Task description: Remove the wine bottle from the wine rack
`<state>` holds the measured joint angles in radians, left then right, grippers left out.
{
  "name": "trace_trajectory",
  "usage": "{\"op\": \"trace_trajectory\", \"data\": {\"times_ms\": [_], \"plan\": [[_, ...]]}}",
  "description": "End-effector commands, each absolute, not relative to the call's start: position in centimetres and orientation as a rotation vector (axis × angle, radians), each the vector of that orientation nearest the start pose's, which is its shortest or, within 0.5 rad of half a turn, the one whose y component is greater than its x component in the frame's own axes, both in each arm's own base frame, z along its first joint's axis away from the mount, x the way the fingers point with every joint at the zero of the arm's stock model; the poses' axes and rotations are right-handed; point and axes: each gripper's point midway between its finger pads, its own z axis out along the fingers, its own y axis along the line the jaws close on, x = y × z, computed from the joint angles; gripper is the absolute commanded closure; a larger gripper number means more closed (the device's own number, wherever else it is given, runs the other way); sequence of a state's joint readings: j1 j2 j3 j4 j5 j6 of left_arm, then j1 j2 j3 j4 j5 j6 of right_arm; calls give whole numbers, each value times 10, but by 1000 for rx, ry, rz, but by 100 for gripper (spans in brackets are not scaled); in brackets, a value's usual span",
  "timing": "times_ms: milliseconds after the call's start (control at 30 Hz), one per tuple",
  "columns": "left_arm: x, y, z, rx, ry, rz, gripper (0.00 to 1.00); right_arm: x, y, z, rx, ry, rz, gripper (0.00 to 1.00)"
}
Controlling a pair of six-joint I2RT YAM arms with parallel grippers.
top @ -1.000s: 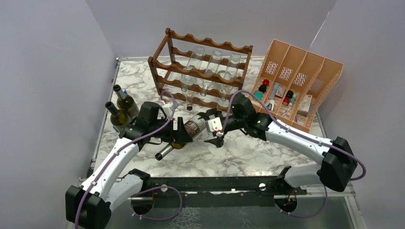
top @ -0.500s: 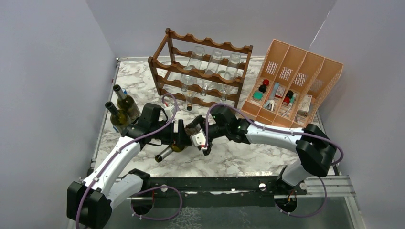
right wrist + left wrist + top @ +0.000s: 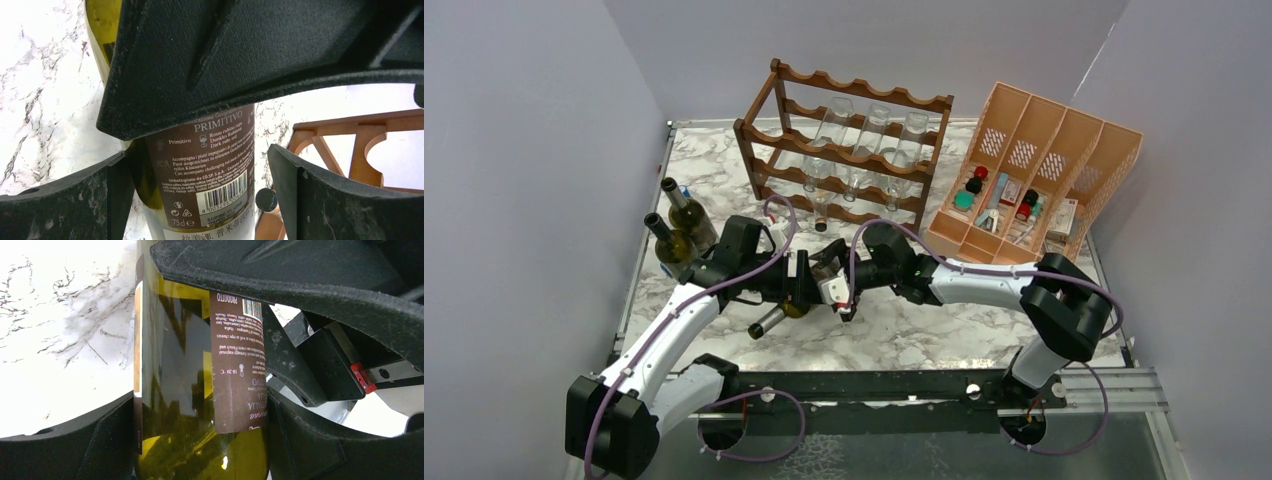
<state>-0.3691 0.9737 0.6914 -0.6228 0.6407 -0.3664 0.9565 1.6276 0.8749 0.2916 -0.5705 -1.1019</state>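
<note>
The wine bottle is green glass with a brown label. It is held level over the marble table, neck pointing front-left, clear of the dark brown wine rack. My left gripper is shut on its body; in the left wrist view both pads press the glass. My right gripper is open around the bottle's base end. In the right wrist view the left finger is at the bottle and a gap shows at the right finger.
The rack holds several clear bottles and a capped one low down. Two green bottles stand at the table's left. A peach-orange divided organiser with small items stands at the right.
My right arm has swung left from beside the bottle's base until its open jaws sit around the bottle. My left gripper keeps holding the bottle almost still.
</note>
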Motion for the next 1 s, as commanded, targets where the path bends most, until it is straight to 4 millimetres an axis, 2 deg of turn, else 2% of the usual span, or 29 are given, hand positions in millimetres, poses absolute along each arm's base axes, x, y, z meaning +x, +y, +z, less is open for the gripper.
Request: {"op": "trace_trajectory", "data": {"times_ms": [0, 133, 567, 700, 867, 967], "plan": [[170, -202, 162, 372, 2415, -1187, 53, 218, 426, 133, -1809, 678, 486, 4], [171, -201, 163, 364, 2417, -1184, 52, 216, 427, 128, -1814, 694, 510, 9], [178, -201, 167, 354, 2408, -1153, 50, 197, 431, 126, -1796, 688, 612, 8], [179, -201, 168, 353, 2406, -1153, 47, 198, 430, 125, -1761, 712, 618, 16], [179, -201, 171, 348, 2397, -1150, 33, 201, 428, 125, -1703, 753, 621, 28], [182, -200, 175, 340, 2385, -1135, 18, 198, 427, 124, -1694, 765, 646, 33]]}}
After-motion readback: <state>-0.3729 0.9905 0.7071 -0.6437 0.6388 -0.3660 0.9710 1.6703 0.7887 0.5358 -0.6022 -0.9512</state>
